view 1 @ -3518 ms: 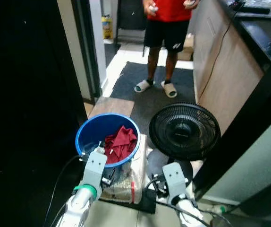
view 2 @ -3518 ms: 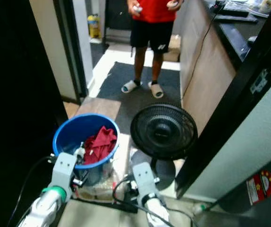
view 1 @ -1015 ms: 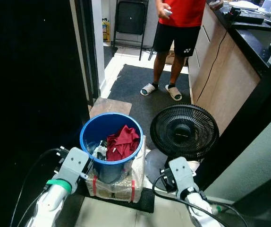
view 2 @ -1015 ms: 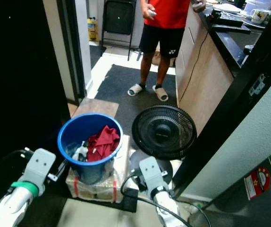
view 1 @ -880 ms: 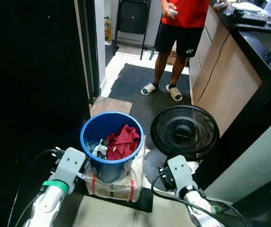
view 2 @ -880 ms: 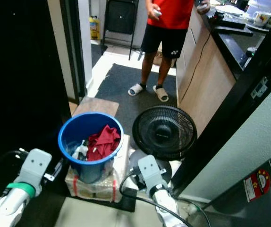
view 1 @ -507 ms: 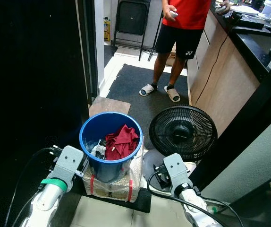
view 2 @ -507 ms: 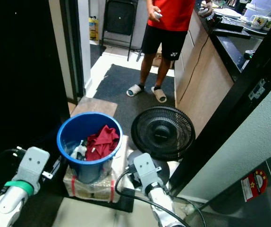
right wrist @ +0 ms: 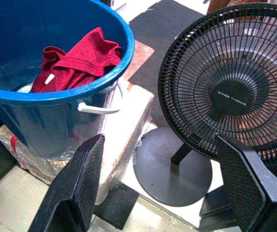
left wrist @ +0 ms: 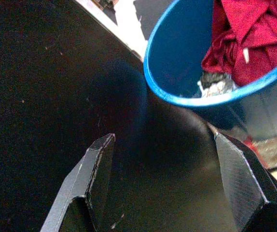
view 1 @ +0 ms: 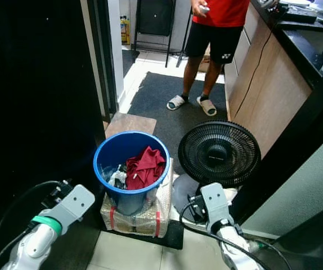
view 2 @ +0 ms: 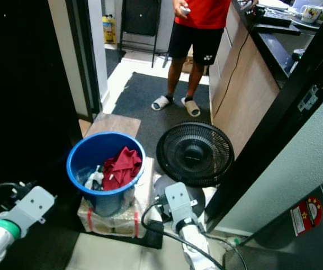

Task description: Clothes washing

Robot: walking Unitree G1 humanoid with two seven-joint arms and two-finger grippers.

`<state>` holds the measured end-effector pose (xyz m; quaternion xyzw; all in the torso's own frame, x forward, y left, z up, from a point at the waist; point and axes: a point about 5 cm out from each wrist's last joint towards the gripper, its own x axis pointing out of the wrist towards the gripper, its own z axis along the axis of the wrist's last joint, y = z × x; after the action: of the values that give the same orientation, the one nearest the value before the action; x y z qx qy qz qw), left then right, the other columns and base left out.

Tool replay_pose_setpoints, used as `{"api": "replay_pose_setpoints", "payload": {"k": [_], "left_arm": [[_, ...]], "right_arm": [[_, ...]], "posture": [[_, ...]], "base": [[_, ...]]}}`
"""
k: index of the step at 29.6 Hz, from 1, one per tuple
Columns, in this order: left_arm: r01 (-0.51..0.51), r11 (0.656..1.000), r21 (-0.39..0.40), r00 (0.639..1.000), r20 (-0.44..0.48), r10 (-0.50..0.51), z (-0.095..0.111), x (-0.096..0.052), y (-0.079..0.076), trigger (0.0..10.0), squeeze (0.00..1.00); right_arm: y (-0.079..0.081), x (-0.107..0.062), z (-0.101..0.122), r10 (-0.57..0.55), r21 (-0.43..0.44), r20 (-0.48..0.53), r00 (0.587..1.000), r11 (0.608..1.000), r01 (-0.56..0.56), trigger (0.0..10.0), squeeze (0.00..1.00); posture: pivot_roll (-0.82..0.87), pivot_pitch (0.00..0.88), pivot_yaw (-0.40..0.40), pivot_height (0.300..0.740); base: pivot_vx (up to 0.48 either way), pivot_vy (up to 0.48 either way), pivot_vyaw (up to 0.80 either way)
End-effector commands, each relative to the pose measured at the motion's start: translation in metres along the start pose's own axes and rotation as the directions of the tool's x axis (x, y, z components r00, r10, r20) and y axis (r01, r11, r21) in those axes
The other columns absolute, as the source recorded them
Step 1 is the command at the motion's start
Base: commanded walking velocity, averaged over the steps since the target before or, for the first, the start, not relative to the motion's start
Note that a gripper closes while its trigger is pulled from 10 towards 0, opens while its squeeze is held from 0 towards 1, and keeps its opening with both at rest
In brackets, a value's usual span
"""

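A: Where were the clothes?

B: A red garment (view 1: pixel 143 167) lay bunched in the blue bucket (view 1: pixel 106 153), with a bit of white and grey cloth beside it. The bucket stood on a block wrapped in bubble film (view 1: pixel 160 209), red tape around its corners, and that sat on a dark mat (view 1: pixel 174 237) on the tiled floor.

A: And the left gripper (left wrist: pixel 165 181)?

B: It hung low to the left of the bucket, apart from it, against the dark doorway. Its two fingers (left wrist: pixel 94 176) were spread wide with nothing between them; the wrist camera looked past them at the bucket's rim and outer wall.

A: The right gripper (right wrist: pixel 160 186)?

B: Also splayed wide and empty, low in front of the black fan (view 1: pixel 219 154). Its camera took in the bucket with its white handle on one side and the fan on its round base on the other.

A: How did the fan sit?

B: Upright, just to the right of the bucket, near the wooden counter side (view 1: pixel 268 84).

A: Anyone around?

B: A person (view 1: pixel 215 34) in a red shirt, black shorts and slippers stood on the dark rug (view 1: pixel 161 98) beyond, well apart from the bucket, holding something small in one hand
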<state>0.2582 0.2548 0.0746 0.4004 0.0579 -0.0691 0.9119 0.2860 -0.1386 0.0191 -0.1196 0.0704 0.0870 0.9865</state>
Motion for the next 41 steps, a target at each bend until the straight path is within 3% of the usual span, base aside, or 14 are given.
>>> {"api": "replay_pose_setpoints", "payload": {"k": [1,4,10,19,24,30,34,41], "left_arm": [[0.03,0.999,0.023,0.999,-0.032,-0.03,-0.009,-0.005,-0.003,10.0,0.0],[0.01,1.0,0.01,0.997,-0.074,-0.009,-0.019,-0.009,0.002,10.0,0.0],[-0.021,1.0,-0.012,0.996,-0.091,0.019,-0.019,-0.008,0.002,10.0,0.0],[-0.006,0.993,-0.119,1.0,-0.029,0.003,0.004,-0.003,-0.021,10.0,0.0],[-0.043,0.99,-0.138,0.999,-0.016,0.041,0.011,-0.009,-0.033,10.0,0.0],[-0.096,0.989,-0.115,0.995,-0.028,0.093,0.018,-0.016,-0.043,10.0,0.0],[-0.096,0.992,-0.087,0.995,-0.035,0.093,0.026,-0.019,-0.057,10.0,0.0],[-0.132,0.991,-0.038,0.991,-0.039,0.13,0.026,-0.019,-0.053,10.0,0.0]], "right_arm": [[-0.002,-0.004,-0.006,-0.018,0.012,-0.022,1.0,1.0,0.019,10.0,0.0],[-0.003,-0.003,-0.005,-0.018,0.012,-0.022,1.0,1.0,0.019,10.0,0.0],[-0.004,0.001,-0.001,-0.011,0.007,-0.012,1.0,1.0,0.011,10.0,0.0],[-0.007,-0.003,-0.003,-0.042,0.021,-0.012,0.999,0.999,0.042,10.0,0.0],[0.009,-0.005,-0.006,-0.025,0.047,-0.026,0.999,0.999,0.026,10.0,0.0],[0.008,-0.008,-0.012,0.018,0.023,-0.044,0.999,1.0,-0.017,10.0,0.0],[-0.007,-0.007,-0.012,-0.027,0.029,-0.052,0.998,0.999,0.029,10.0,0.0],[-0.003,-0.006,-0.01,-0.02,0.031,-0.05,0.999,0.999,0.022,10.0,0.0]], "posture": [[0.05,0.036,0.021,0.74],[0.07,0.042,0.017,0.74],[0.07,0.045,0.007,0.74],[0.06,0.05,0.034,0.74],[0.08,0.024,0.038,0.74],[0.09,0.015,0.012,0.74],[0.08,0.029,-0.006,0.74],[0.09,0.035,-0.009,0.74]], "base": [[0.0,0.0,0.0],[0.0,0.0,0.0],[0.0,0.0,0.0],[0.0,0.0,0.0],[0.0,0.0,0.0],[0.0,0.0,0.0],[0.0,0.0,0.0],[0.0,0.0,0.0]]}}
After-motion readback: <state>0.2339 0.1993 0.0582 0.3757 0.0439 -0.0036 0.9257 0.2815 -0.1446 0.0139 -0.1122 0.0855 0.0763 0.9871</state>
